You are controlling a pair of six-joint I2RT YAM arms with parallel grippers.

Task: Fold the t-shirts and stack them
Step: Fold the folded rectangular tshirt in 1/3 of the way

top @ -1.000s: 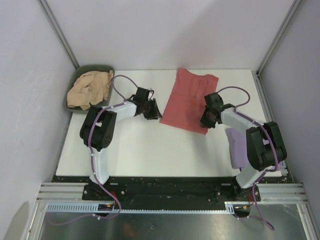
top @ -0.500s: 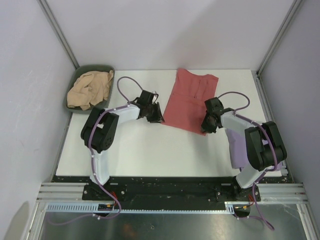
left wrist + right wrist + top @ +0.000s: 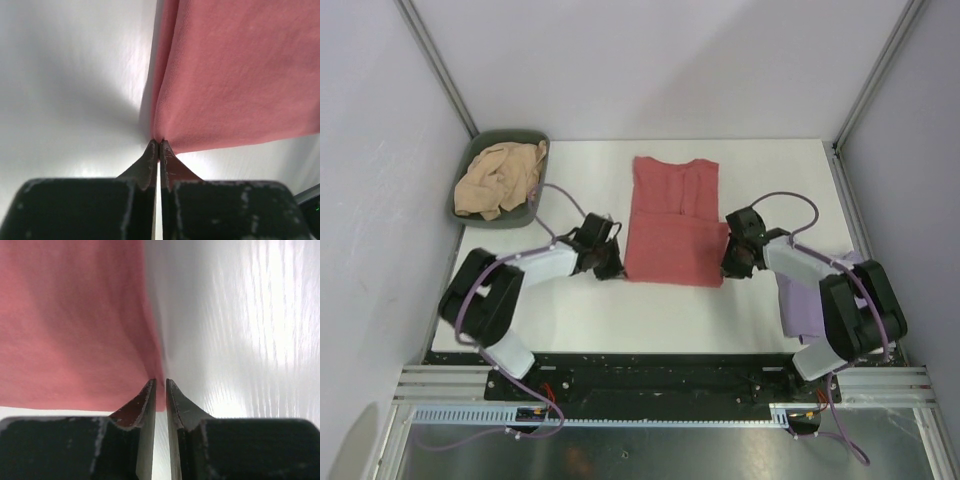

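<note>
Left claw (image 3: 159,144) is clamped shut on the near left corner of the salmon-red t-shirt (image 3: 670,235). Right claw (image 3: 161,382) is nearly closed with a thin gap, pinching the near right corner of the same shirt. I see that shirt lying flat as a rough rectangle mid-table (image 3: 580,310). The lavender t-shirt (image 3: 805,300) sits at the right edge, partly under my right arm. The tan t-shirt (image 3: 498,180) is crumpled in the dark green bin (image 3: 505,136), far left.

It was a lab test cell: a white table (image 3: 580,310) boxed in by plain walls (image 3: 660,60), aluminium posts (image 3: 438,68) and a slotted rail (image 3: 440,385).
</note>
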